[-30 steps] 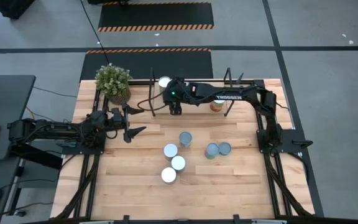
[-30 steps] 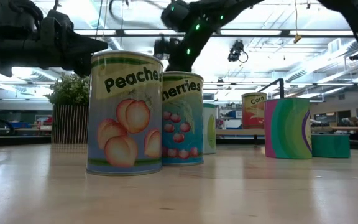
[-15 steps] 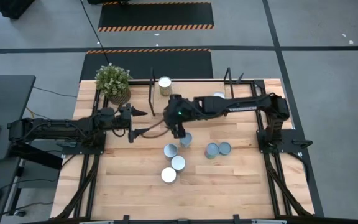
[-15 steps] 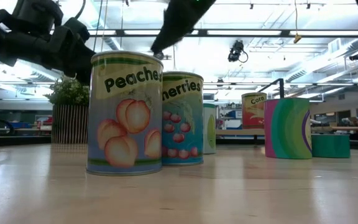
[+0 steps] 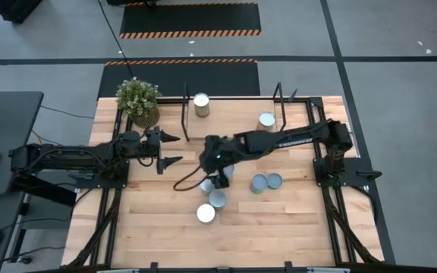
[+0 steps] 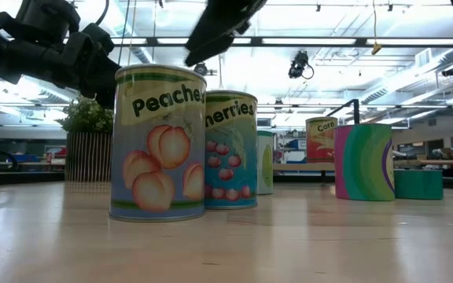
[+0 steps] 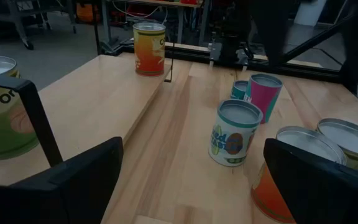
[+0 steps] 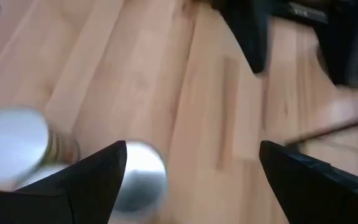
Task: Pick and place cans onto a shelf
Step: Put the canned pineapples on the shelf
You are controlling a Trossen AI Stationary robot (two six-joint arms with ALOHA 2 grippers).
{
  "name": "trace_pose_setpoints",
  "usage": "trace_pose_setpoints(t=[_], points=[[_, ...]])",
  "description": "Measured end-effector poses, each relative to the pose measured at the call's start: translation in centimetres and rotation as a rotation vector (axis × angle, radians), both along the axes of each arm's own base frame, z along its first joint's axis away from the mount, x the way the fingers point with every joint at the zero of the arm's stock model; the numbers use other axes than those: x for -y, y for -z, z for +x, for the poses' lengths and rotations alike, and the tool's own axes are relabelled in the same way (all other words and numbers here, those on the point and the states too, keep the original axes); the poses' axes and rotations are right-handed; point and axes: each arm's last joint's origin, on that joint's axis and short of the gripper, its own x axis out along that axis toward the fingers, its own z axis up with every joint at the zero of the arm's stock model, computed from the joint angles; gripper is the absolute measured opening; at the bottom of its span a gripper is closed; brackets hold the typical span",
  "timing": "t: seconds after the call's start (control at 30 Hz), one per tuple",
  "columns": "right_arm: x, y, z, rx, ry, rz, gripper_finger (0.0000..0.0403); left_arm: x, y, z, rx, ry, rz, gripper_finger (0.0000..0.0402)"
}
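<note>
R pincer [image 5: 217,180] has moved from shelf [image 5: 234,121] to above cans [image 5: 217,199], fingers apart, partly hiding two.

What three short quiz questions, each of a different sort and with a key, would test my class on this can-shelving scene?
1. True or false: the right gripper holds a can.
2. How many cans stand on the shelf?
3. Which gripper hovers over the cluster of cans at mid-table: A left, B right?

Key
1. False; its fingers are open and empty.
2. Two: one near the plant, one toward the other end.
3. B; the left gripper waits open beside the shelf.
</note>
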Motion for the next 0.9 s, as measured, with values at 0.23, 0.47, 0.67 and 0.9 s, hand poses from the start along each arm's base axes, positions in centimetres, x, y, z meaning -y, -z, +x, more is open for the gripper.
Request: trace_pose_setpoints(t=[0.23,0.47,0.67,0.9], points=[[-1.1,3.6,2.0,-0.047,0.009,0.056,0.0375,0.0,-0.1,0.0,0.008,0.000,0.007,0.0396],[-2.9,3.6,2.7,-0.046,-0.008,0.132,0.0378,0.0,-0.2,0.0,0.019,0.000,0.010,0.0396],[-4.2,3.7,2.4,-0.045,-0.035,0.031,0.0395,0.0,-0.1,0.0,0.016,0.000,0.009,0.0396],[-4.0,4.1,2.2,-0.077,-0.015,-0.002,0.0399,0.0,-0.1,0.0,0.017,0.000,0.010,0.0396]])
